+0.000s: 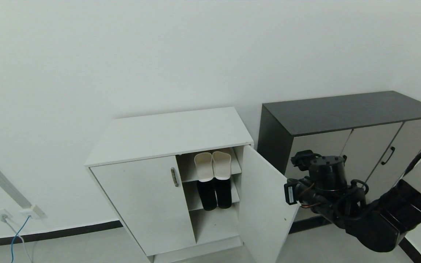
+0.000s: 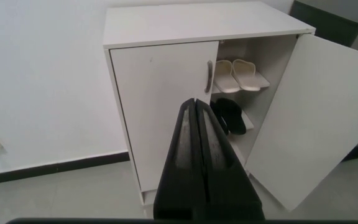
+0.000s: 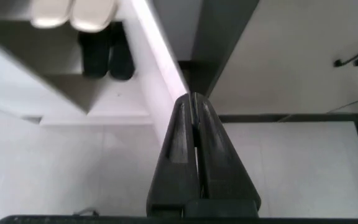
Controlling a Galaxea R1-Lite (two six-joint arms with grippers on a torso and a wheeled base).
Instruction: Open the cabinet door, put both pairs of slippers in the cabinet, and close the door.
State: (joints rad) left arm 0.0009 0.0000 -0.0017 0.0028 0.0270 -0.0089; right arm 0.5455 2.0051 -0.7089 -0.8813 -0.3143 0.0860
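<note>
The white cabinet [image 1: 170, 135] stands against the wall with its right door [image 1: 265, 204] swung open and its left door [image 2: 163, 106] closed. A white pair of slippers [image 1: 213, 166] lies on the top shelf, and a black pair [image 1: 216, 193] on the shelf below. My right gripper [image 3: 194, 102] is shut with nothing in it, its tip right at the open door's outer edge [image 3: 160, 56]. My left gripper [image 2: 195, 106] is shut and empty, held well back from the cabinet.
A black-topped cabinet [image 1: 342, 109] with grey doors stands close on the right, just behind the open door. A wall socket with a blue cable [image 1: 16, 226] is low on the left. Bare floor lies before the white cabinet.
</note>
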